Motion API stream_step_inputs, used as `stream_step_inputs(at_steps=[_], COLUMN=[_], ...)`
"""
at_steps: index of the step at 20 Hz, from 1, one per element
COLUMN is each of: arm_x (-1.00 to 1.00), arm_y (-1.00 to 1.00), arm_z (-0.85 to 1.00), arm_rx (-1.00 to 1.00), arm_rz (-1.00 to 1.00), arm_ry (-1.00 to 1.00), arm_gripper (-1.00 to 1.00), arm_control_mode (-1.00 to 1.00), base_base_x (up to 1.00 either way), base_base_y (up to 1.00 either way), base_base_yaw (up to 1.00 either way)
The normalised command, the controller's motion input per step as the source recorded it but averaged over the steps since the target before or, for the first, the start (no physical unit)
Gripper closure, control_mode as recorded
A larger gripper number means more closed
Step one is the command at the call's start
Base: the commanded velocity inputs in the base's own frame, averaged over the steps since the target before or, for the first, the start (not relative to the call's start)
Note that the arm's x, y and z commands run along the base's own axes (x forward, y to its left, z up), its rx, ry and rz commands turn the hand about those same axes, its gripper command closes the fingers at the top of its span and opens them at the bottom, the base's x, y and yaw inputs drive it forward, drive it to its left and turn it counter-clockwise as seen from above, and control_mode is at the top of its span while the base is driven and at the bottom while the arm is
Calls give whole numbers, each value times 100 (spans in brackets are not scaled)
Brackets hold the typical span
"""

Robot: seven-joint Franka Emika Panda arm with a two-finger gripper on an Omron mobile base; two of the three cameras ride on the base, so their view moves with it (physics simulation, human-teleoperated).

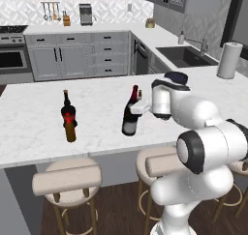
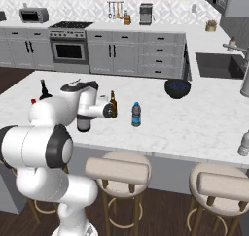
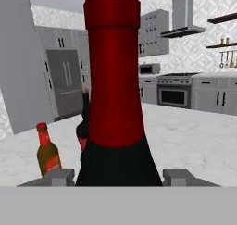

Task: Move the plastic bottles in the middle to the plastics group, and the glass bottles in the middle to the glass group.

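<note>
Gripper [image 1: 141, 108] is clamped round the red-foil neck of the wine bottle [image 1: 130, 114], tilted a little just off the counter [image 1: 34, 118] w/ the beer bottle [image 2: 113, 104] just beside it, probably so it stays roughly vertical for carrying to the glass pair [image 1: 69, 117].

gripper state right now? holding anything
gripper: closed around the neck of the wine bottle, which is held just off the counter.
</note>
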Motion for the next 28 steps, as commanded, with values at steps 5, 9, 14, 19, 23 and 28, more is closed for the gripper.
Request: stream_step_inputs(at_steps=[5,9,14,19,23,28], arm_x=[14,15,15,25,18,9], arm_y=[97,91,79,54,26,9], arm_z=[13,4,0,-2,-11,-15], arm_rx=[0,1,4,10,1,0], arm_rz=[7,5,2,0,0,0], arm_ry=[0,0,0,-2,-6,-1], arm_gripper=[100,100,100,100,100,100], arm_control_mode=[-100,-100,-100,-100,-100,-100], base_base_x=[0,0,0,0,0,0], base_base_y=[0,0,0,0,0,0], base_base_yaw=[0,0,0,0,0,0])
